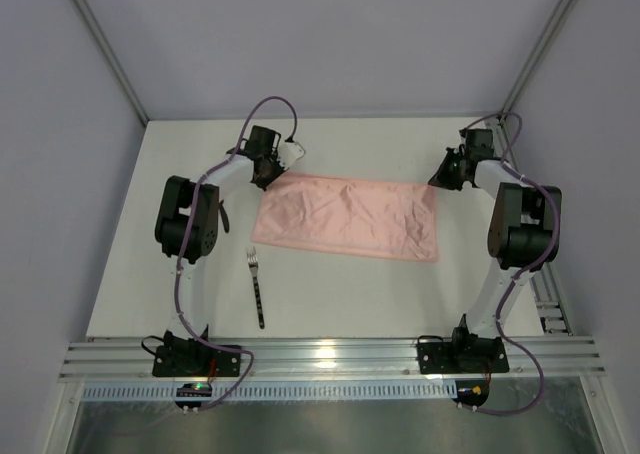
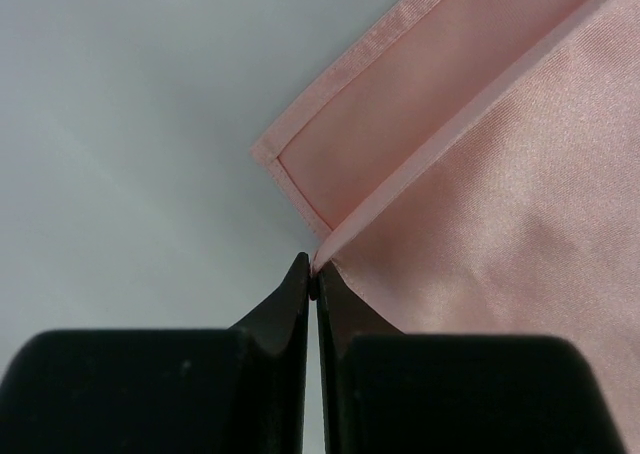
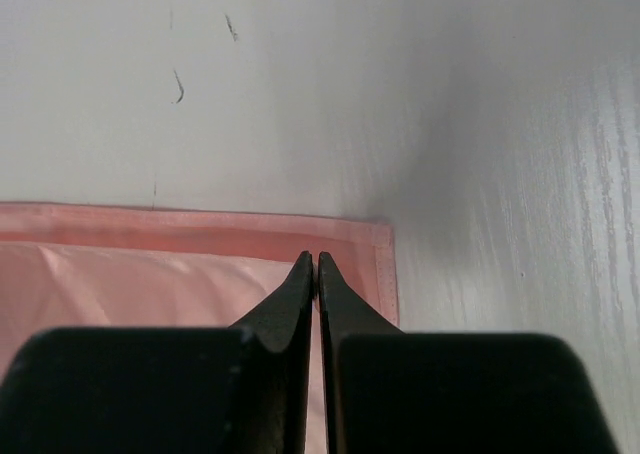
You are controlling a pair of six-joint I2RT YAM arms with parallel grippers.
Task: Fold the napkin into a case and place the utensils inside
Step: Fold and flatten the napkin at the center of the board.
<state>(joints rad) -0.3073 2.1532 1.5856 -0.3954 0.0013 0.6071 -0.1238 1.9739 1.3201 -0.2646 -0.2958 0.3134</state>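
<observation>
Pink napkin [image 1: 345, 219] lies flat, far-mid of surface [image 1: 340, 294].
Thin, soft, light cloth w/ slick sheen; best taken by hemmed corners. L tool [image 2: 313, 279] shut on top-layer far-left corner; R tool [image 3: 316, 264] shut at far-right corner, grip unclear.

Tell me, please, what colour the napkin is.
The napkin is plain pale pink; the top view shows it best.

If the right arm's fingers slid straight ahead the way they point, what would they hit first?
Probably the hem of the napkin, just beyond the right fingers; past it only bare table. Depth is hard to judge.
</observation>
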